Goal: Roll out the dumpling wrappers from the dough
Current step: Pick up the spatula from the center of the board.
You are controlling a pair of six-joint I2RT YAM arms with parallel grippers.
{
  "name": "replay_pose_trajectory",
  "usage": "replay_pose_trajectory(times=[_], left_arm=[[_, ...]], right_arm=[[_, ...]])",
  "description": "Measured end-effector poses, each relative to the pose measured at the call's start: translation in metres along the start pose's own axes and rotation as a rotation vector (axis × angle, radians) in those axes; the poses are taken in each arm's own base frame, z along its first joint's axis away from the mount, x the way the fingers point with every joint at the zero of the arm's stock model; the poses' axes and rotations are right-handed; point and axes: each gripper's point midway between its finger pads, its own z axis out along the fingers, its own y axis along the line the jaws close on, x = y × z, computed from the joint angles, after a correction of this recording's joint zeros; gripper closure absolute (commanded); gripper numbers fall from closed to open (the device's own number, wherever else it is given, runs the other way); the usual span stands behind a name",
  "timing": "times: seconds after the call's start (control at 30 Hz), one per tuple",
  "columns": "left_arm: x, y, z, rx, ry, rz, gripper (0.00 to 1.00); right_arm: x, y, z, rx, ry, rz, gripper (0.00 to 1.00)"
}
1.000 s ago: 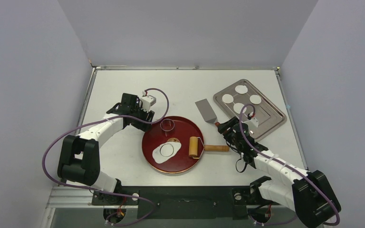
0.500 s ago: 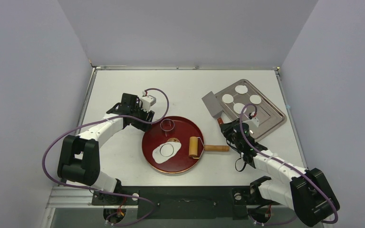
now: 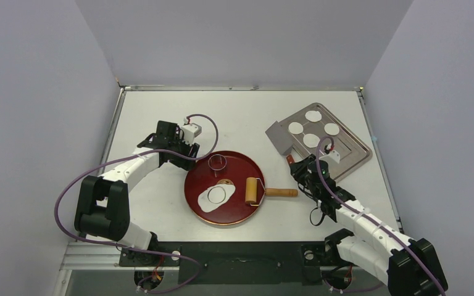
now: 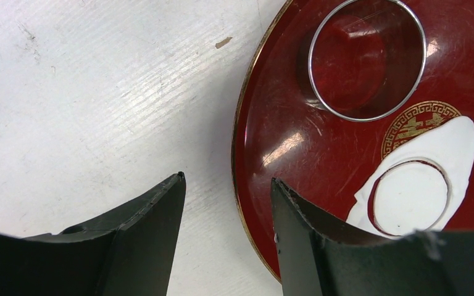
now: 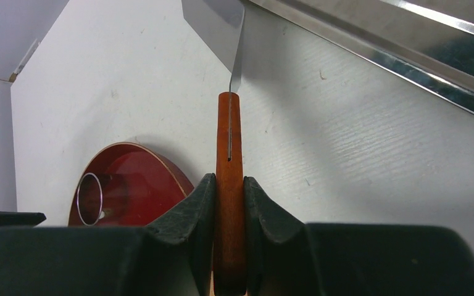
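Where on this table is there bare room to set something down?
The widest bare patch is the far table, between the back edge, the red plate and the metal tray. It is crowded between plate and tray: the right hand grips the spatula there, and the rolling pin handle juts out.

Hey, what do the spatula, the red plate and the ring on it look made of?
Spatula: thin matte grey metal blade; handle looks like varnished orange-brown wood, slotted for the blade. Red plate: glossy lacquer or plastic, judging by sharp highlights. Ring: thin polished metal, probably steel, mirror-bright.
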Motion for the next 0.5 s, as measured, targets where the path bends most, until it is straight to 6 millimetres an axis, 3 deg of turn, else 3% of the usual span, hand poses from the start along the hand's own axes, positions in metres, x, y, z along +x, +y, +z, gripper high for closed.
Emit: replay_pose_trajectory(times=[0.2, 0.5], left_arm=[[0.0, -0.001, 0.0, 0.004, 0.0, 0.002, 0.5], [0.001, -0.007, 0.0, 0.04, 0.002, 0.004, 0.49]], right_arm=[[0.004, -0.004, -0.003, 0.003, 0.025, -0.026, 1.0], [0.012, -0.002, 0.009, 0.001, 0.093, -0.015, 1.0]])
